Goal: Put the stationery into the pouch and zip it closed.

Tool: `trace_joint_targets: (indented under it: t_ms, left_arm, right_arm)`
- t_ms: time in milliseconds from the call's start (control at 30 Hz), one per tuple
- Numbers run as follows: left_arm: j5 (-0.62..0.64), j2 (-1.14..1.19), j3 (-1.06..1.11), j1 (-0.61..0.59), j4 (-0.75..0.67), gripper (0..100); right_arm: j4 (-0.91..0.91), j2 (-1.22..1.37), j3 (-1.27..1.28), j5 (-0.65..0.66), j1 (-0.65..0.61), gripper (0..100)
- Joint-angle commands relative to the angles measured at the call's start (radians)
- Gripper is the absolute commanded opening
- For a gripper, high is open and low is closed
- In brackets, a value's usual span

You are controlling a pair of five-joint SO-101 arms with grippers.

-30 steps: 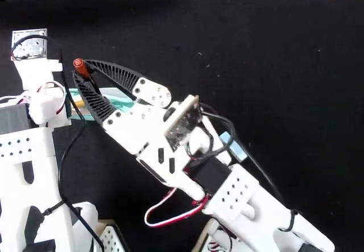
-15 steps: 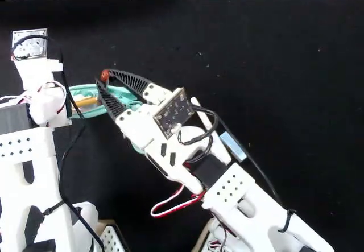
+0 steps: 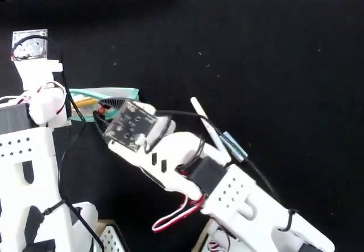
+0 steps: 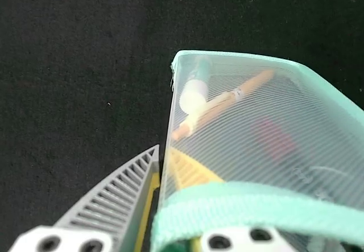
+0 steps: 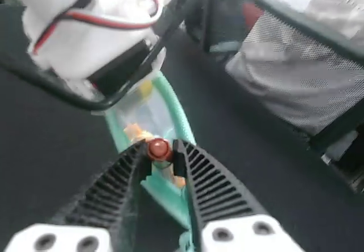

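Note:
A translucent pouch (image 4: 250, 132) with mint trim holds a wooden pencil (image 4: 222, 101) and a white-capped item. My left gripper (image 4: 162, 203) is shut on the pouch's near edge, at the table's left (image 3: 71, 105). My right gripper (image 5: 161, 149) is just opening around a red round-ended stationery item (image 5: 158, 148), held at the pouch's open mouth (image 5: 170, 121). From above, the right gripper (image 3: 103, 113) points left into the pouch (image 3: 114, 95).
A white pen (image 3: 206, 122) and a light blue eraser (image 3: 234, 145) lie on the black table beside the right arm. The left arm's white base (image 3: 25, 149) stands along the left edge. Open table stretches to the right and back.
My right gripper has carried the red item from beyond the pouch's far side down to its mouth, tipping downward. The left gripper has kept the pouch still.

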Motion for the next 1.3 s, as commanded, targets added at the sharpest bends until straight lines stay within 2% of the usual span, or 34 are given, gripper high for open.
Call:
trace_joint_targets:
  t_ms: [0,67,233,300,400,533,600,667,800,1067,1267]
  left_arm:
    - [0.003,0.020,0.036,-0.008,-0.014,3]
    - [0.003,0.020,0.036,-0.008,-0.014,3]
    - [0.003,0.020,0.036,-0.008,-0.014,3]
    - [0.003,0.020,0.036,-0.008,-0.014,3]
    - [0.003,0.020,0.036,-0.008,-0.014,3]
    - [0.000,0.020,0.036,-0.010,-0.012,3]
    - [0.000,0.020,0.036,-0.008,-0.014,3]
    - [0.000,0.020,0.036,-0.008,-0.014,3]
    - [-0.002,0.020,0.036,-0.008,-0.014,3]
    - [-0.002,0.020,0.036,-0.008,-0.011,3]
    - [-0.002,0.020,0.036,-0.008,-0.012,3]
  right_arm:
    - [0.224,0.005,-0.177,0.009,-0.018,24.4]
    - [0.327,-0.001,-0.251,0.009,-0.018,29.2]
    - [0.480,-0.004,-0.406,0.014,-0.017,25.9]
    - [0.511,-0.004,-0.449,0.014,0.021,25.0]
    - [0.560,-0.004,-0.479,0.009,0.190,22.3]
    - [0.654,0.038,-0.430,-0.044,0.549,13.3]
    - [0.690,0.102,-0.381,-0.054,0.700,12.4]
    - [0.700,0.203,-0.337,-0.051,0.789,14.0]
    - [0.690,0.461,-0.326,0.060,0.792,19.5]
    - [0.680,0.912,-0.567,0.230,0.635,20.1]
    - [0.678,1.184,-0.751,0.255,0.643,20.1]
